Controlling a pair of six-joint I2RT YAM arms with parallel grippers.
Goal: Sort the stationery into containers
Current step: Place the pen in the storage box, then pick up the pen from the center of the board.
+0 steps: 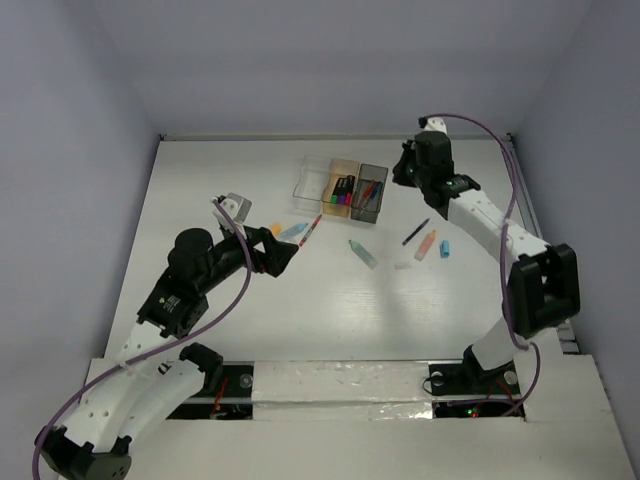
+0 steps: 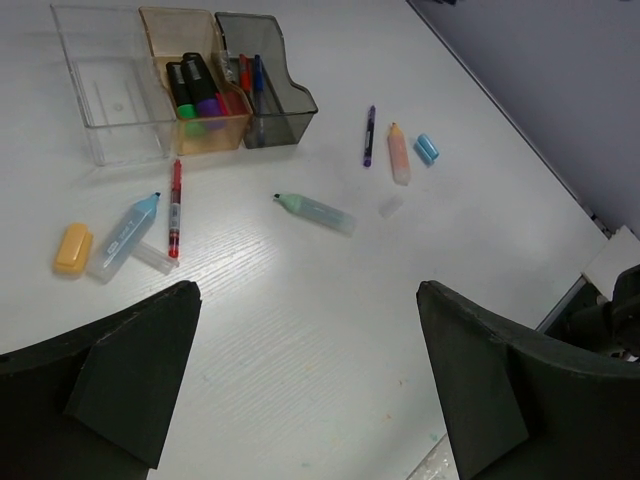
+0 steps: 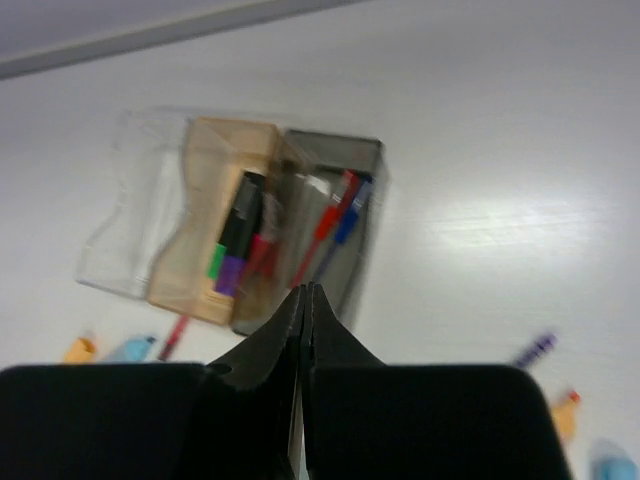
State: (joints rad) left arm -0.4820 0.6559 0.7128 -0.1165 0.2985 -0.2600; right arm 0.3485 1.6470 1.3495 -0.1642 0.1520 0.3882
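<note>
Left end effector (image 2: 308, 300) sits closest to the lens, fingers spread wide and holding nothing, over a bare white surface (image 2: 300, 400) with free room ahead.

Loose items beyond it, left to right:
- orange cap (image 2: 73, 248)
- light-blue marker (image 2: 125, 235), label print too small to read
- short clear piece (image 2: 155, 258) against the light-blue marker
- red pen (image 2: 175, 208) just beside them
- green-tipped marker (image 2: 315, 211), alone in an open stretch
- small clear bit (image 2: 390, 206)
- purple pen (image 2: 369, 135)
- orange marker (image 2: 399, 153)
- light-blue cap (image 2: 427, 149), nearest the surface's right edge

Back row, boxes side by side:
- clear box (image 2: 75, 70)
- tan-orange box (image 2: 215, 135), with black-bodied markers showing green, purple and pink ends
- smoky grey box (image 2: 290, 105), with red and blue pens

Right end effector (image 3: 305, 295) has its fingers pressed together, gripping nothing, above the grey box's near wall. That view is motion-blurred, its lower part blocked by the end effector's body.
</note>
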